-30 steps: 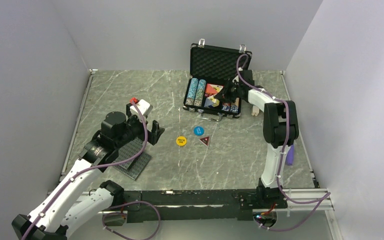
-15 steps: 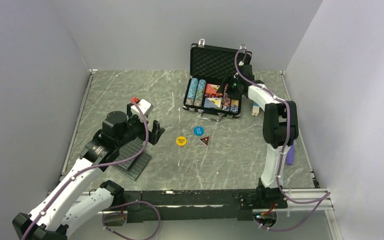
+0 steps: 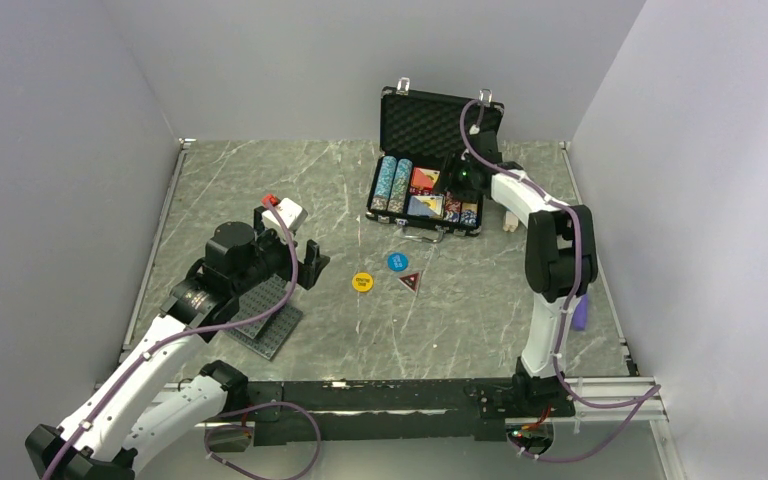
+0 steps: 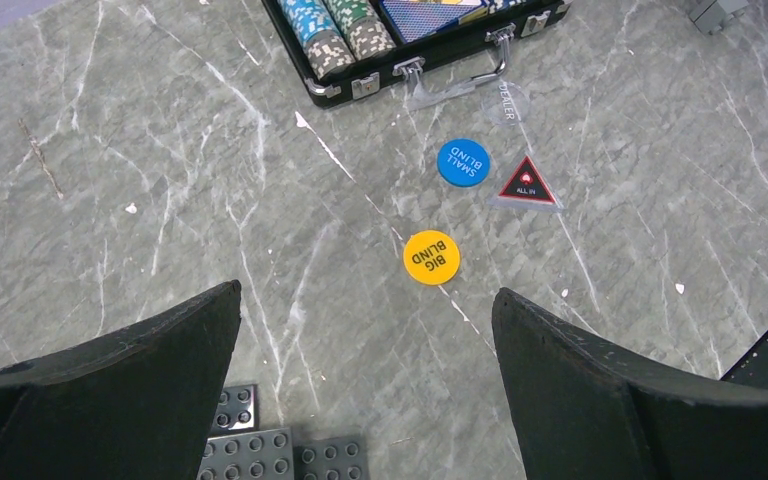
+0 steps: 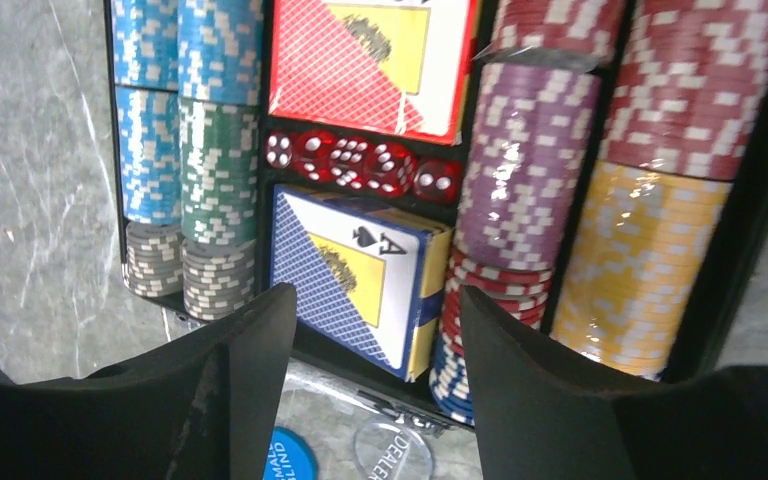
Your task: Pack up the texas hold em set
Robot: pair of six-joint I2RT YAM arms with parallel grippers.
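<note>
The black briefcase [image 3: 390,213] stands open at the back, foam-lined lid [image 3: 430,122] upright. In the right wrist view it holds chip rows [image 5: 218,140], a red deck [image 5: 360,60], a tilted blue deck [image 5: 360,275] and red dice [image 5: 360,165]. My right gripper [image 3: 457,180] hovers open and empty over the case [image 5: 375,350]. On the table in front lie the blue button [image 3: 397,262], yellow button [image 3: 362,282], red-triangle button [image 3: 409,281] and a clear dealer button [image 4: 507,100]. My left gripper [image 3: 305,266] is open and empty, left of the buttons [image 4: 365,360].
A dark grey studded plate [image 3: 265,320] lies under the left arm, also in the left wrist view [image 4: 280,455]. A purple object [image 3: 581,308] lies by the right wall, a small pale piece [image 3: 509,221] right of the case.
My right gripper has barely moved and is still over the case's middle. The blue deck sits in the case. The left arm has not moved.
</note>
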